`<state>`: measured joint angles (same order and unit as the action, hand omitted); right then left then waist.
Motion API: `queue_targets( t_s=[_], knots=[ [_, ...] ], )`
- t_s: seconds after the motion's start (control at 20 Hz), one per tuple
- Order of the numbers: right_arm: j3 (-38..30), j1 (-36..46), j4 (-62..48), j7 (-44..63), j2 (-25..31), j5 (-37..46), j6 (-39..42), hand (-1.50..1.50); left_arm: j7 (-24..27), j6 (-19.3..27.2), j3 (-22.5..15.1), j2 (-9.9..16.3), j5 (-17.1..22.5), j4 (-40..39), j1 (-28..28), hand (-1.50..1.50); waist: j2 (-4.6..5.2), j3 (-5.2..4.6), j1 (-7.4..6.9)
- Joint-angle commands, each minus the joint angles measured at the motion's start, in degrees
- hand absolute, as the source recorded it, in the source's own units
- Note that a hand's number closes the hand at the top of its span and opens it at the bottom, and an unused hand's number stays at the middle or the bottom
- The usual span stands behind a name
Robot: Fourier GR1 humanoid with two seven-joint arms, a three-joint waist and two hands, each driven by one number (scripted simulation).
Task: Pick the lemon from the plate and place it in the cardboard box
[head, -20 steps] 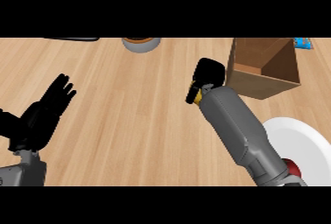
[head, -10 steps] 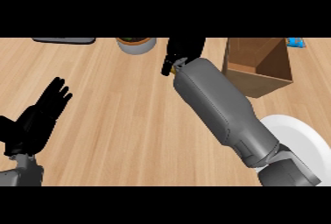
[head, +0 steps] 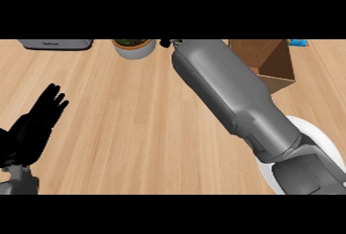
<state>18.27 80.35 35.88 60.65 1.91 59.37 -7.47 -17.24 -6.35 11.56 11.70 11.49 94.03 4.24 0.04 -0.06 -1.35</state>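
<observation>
While resting the left robot hand [head: 34,128] open well left of the cardboard box [head: 273,64], has swung the right robot hand [head: 165,43] past the box's left side, nearly out of view. Cannot tell its grip, nor see the lemon; likely overshooting.

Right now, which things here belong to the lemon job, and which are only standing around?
Job: plate, box. The lemon does not show.
Standing around: plant pot, grey appliance, blue item, resting left hand.
</observation>
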Motion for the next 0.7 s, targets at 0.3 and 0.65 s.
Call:
queue_targets(
  t_s=[0.3,0.65],
  knots=[
    [-4.74,0.12,-3.32,2.03,5.17,4.04,-1.38,1.50,0.71,-0.12,1.34,0.64,0.00,-1.69,0.80,0.00,0.18,0.02,0.69],
    [-6.38,-6.59,-0.28,-4.30,9.12,4.60,-2.96,1.50,-0.20,0.09,-0.55,-1.32,-0.44,3.69,-3.23,0.00,-0.03,0.06,0.88]
  ],
)
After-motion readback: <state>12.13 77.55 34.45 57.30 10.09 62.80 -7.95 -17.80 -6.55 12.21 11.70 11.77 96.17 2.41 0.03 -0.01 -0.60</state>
